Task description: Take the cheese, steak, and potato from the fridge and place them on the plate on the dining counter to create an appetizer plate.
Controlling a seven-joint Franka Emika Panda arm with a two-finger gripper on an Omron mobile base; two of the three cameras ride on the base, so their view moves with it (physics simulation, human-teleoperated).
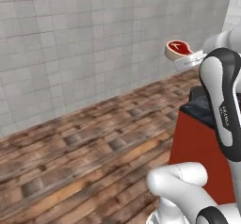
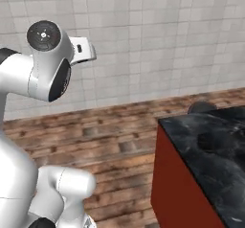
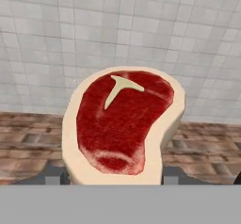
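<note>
- Up high, the robot's two-finger pincer is clenched on the flat raw-red steak, a slab with a pale tan fat rim and a white T-shaped mark on its face.
- From the left base camera the steak juts out past the white hand, carried in the air well above the floor and in front of the wall.
- Seen from the hand camera, the steak stands broad between the two small dark finger tips, which press it from either side at its lower edge; its red face is turned towards the camera.
- Behind the hand, the white arm with dark joints bends upward; from the right base camera its round dark-capped elbow sits high at the left, with the white hand reaching out beyond it.
- Below and to the arm's right stands the dining counter, with a black white-veined marble top on a red base; its near corner shows in both base cameras.
- A dark rounded shape, too dim to identify, shows by the counter's far edge.
- Brown wooden plank floor spreads beneath.
- A pale grey tiled wall closes the scene behind.
</note>
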